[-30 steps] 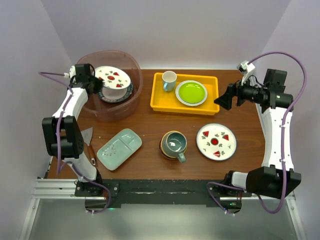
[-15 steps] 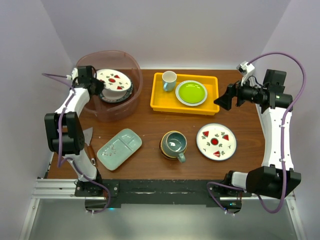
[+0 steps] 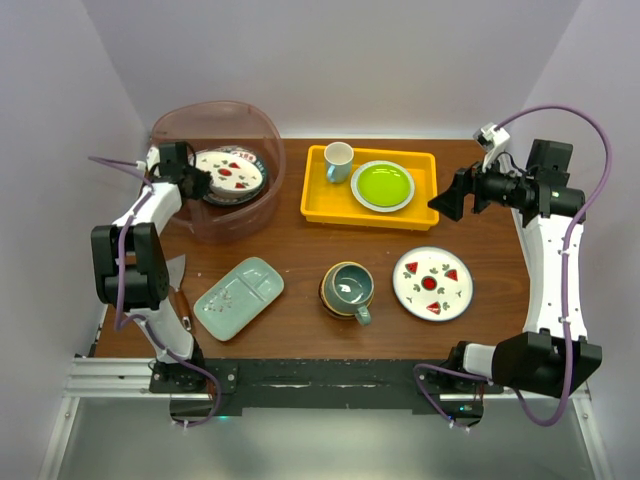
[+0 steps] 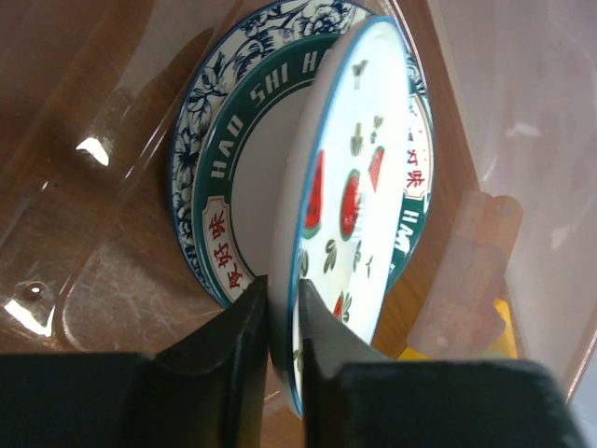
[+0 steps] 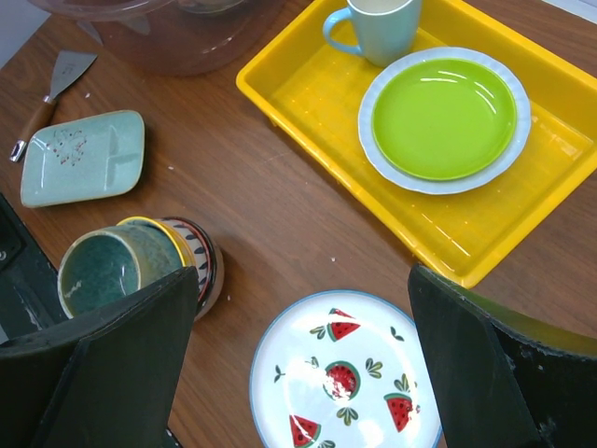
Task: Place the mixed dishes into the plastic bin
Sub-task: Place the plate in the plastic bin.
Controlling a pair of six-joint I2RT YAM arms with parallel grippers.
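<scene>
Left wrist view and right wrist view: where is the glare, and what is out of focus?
Left wrist view: white glints on the plastic bin wall; the near fingers are dark and soft, the watermelon plate sharp. Right wrist view: light streaks on the lime-green plate and yellow tray; own fingers nearly black.

The left fingers (image 4: 215, 364) pinch the near rim of a white plate (image 4: 359, 215) with red watermelon marks, one finger against each face, and the plate lies at a slant, patterned face mostly up. Behind it, a green-banded plate (image 4: 220, 177) with lettering lies on a blue floral plate (image 4: 191, 140). Both sit flat inside the see-through bin (image 4: 471, 271), whose walls rise on either side.
</scene>
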